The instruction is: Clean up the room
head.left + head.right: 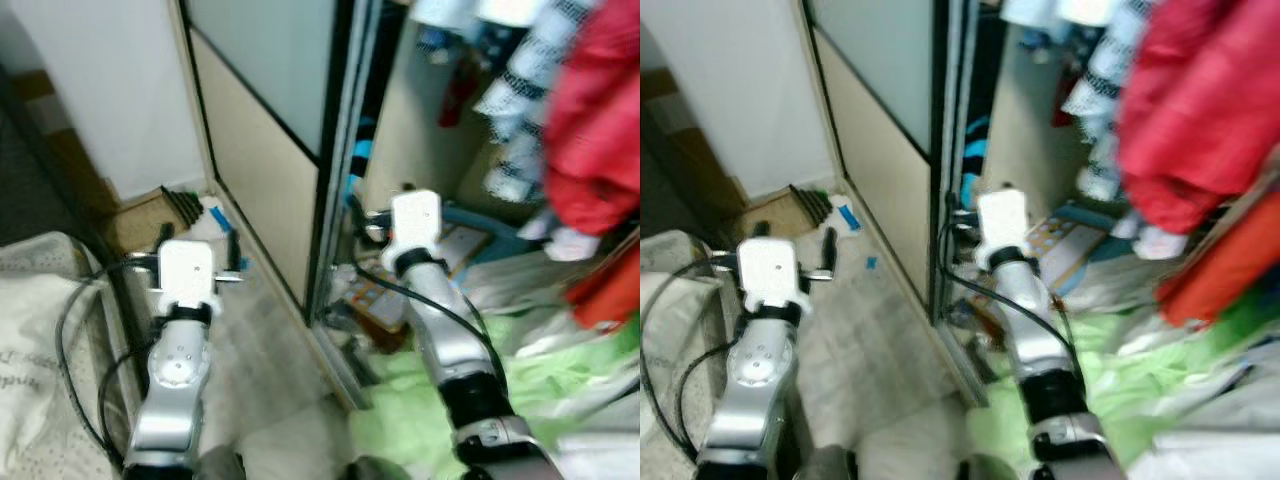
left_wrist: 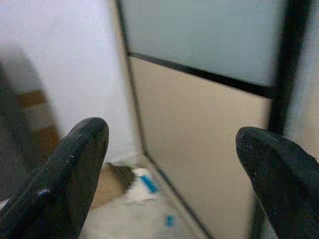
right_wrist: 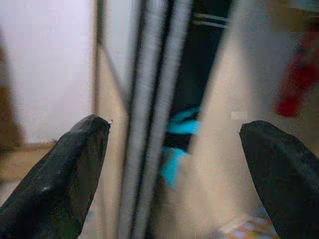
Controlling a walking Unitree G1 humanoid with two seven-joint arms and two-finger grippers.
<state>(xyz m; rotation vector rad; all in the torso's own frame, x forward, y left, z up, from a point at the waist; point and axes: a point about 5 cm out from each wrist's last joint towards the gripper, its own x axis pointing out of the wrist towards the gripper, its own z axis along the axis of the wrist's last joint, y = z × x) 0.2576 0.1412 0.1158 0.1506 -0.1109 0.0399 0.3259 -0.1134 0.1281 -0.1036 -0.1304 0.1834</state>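
Observation:
I face a sliding wardrobe door (image 1: 260, 150) with a dark metal edge. My left gripper (image 2: 169, 134) is held low in front of the door panel, open, with nothing between its fingers (image 2: 75, 169). My right gripper (image 3: 174, 129) is up at the door's edge, beside the wardrobe opening, also open and holding nothing. On the floor by the wall lie a white and blue scrap (image 1: 218, 218) and a black ribbed item (image 1: 185, 205). A light green cloth (image 1: 420, 400) is spread in the bottom of the wardrobe under my right arm. A colourful flat box (image 1: 380, 300) lies at the wardrobe's foot.
Red garments (image 1: 600, 130) and patterned clothes (image 1: 520, 90) hang in the wardrobe at the right. A pale printed bag (image 1: 40, 340) with a black cable over it is at the left. Brown cardboard (image 1: 140, 220) lies by the white wall (image 1: 100, 80).

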